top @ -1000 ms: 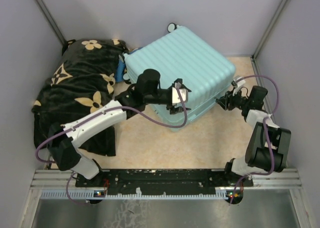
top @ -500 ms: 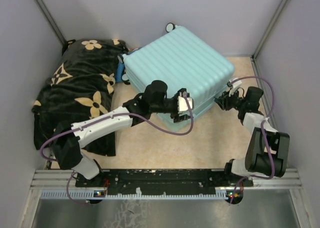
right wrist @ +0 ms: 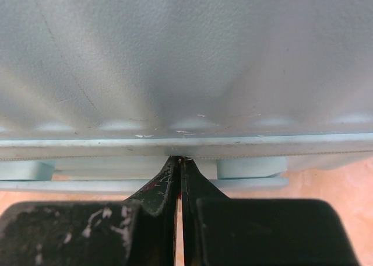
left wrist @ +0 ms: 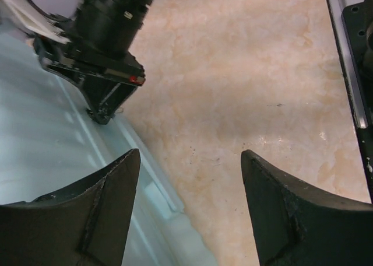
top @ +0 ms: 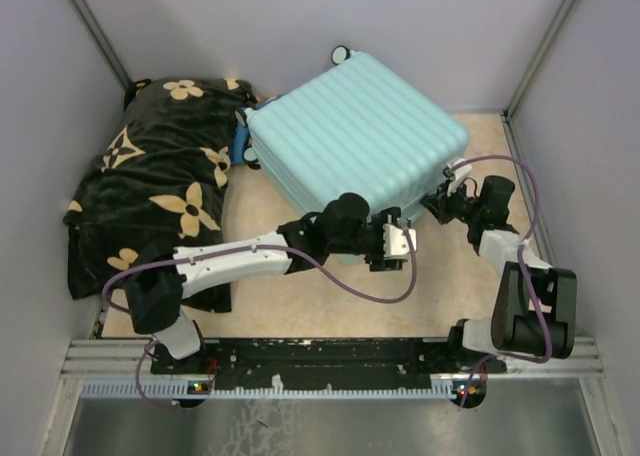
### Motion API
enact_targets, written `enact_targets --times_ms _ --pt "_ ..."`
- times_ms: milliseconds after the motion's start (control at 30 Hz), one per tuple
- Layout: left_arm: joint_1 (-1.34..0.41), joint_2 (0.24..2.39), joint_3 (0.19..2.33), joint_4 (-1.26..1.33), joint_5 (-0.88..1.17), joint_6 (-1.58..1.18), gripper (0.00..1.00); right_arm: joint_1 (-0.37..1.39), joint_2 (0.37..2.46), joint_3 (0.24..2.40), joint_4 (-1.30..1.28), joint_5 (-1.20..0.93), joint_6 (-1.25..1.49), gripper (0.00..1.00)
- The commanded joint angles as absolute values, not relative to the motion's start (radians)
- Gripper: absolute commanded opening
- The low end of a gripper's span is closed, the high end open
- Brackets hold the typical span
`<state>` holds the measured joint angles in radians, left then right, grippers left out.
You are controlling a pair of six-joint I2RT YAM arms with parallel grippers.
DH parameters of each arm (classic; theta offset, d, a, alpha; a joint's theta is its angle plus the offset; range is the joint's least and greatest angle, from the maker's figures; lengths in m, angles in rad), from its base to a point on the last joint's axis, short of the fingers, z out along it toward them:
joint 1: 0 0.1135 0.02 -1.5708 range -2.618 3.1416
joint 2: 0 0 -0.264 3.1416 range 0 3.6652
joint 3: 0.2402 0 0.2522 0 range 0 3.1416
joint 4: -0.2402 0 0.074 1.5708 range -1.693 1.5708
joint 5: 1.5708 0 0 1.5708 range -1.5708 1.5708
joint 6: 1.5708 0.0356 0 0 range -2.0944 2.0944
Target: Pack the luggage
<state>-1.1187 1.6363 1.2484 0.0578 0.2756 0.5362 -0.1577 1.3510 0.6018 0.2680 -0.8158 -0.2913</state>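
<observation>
The luggage (top: 355, 126) is a pale mint-blue ribbed suitcase lying closed and flat on the table. My left gripper (top: 405, 244) is open and empty just off its near corner. In the left wrist view the jaws (left wrist: 189, 155) straddle the suitcase's edge (left wrist: 46, 132) and bare tabletop. My right gripper (top: 432, 206) is shut with its tips on the seam of the suitcase's right side. The right wrist view shows the tips (right wrist: 179, 160) pressed together at the zip line under the shell (right wrist: 186, 62). I cannot see anything between them.
A black blanket with tan flowers (top: 160, 186) lies heaped at the left, touching the suitcase's left side. A small blue item (top: 240, 141) sits between them. A wheel (top: 343, 53) shows at the suitcase's far corner. Walls close in on three sides.
My left gripper has swung from over the suitcase's near edge to the right and nearer, off its near corner. My right gripper has slid left along the seam and closed.
</observation>
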Motion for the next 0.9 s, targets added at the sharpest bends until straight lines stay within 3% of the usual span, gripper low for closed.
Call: enact_targets --times_ms 0,133,367,667,867 --pt "-1.148 1.714 1.272 0.128 0.162 0.491 0.77 -0.125 1.287 0.601 0.285 -0.899 -0.295 0.00" --pt "-1.169 1.792 1.289 0.198 0.045 0.442 0.76 -0.148 1.289 0.615 0.278 -0.872 -0.270 0.00" --pt "-1.188 2.005 1.454 0.208 -0.224 0.384 0.60 -0.188 1.321 0.672 0.251 -0.897 -0.237 0.00" --pt "-1.200 2.185 1.508 0.288 -0.496 0.532 0.63 -0.196 1.349 0.692 0.266 -0.921 -0.205 0.00" --pt "-1.201 2.248 1.552 0.155 -0.527 0.514 0.64 -0.198 1.362 0.699 0.268 -0.920 -0.202 0.00"
